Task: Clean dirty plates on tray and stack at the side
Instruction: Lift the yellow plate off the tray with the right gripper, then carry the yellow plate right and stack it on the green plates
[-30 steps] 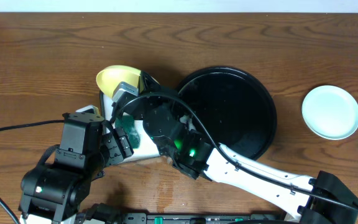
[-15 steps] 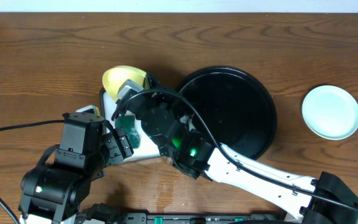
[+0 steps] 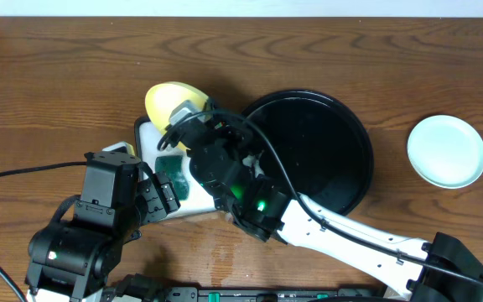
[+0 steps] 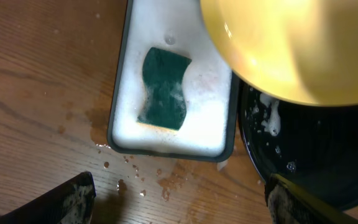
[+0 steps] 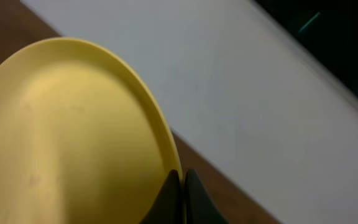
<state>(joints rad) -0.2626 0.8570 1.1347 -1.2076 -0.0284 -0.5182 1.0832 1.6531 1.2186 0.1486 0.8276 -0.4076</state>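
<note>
Since a second ago the yellow plate [image 3: 172,101] has drifted rightward toward the black tray [image 3: 325,159] and tipped less steeply, so from overhead it now reads as a broader oval. Nearest the robot, the left gripper [image 4: 179,198] hangs with its jaws spread wide and empty above the wet table, just short of the white tray [image 4: 118,93], where the green sponge [image 4: 163,88] lies flat in suds. Beyond that, the right gripper [image 5: 180,194] is pressed together on the plate's thin rim, holding it in the air over the far end of the white tray and the near edge of the black one. Being round, the plate has no true long axis; its oval runs roughly left to right, and which way its hollow faces I cannot tell. No red smear shows on it, and this looks like the carry to the black tray. Farthest off, at the right, sits a mint plate [image 3: 447,151]; the next move calls for levelling the yellow one and lowering it over the black tray.
</note>
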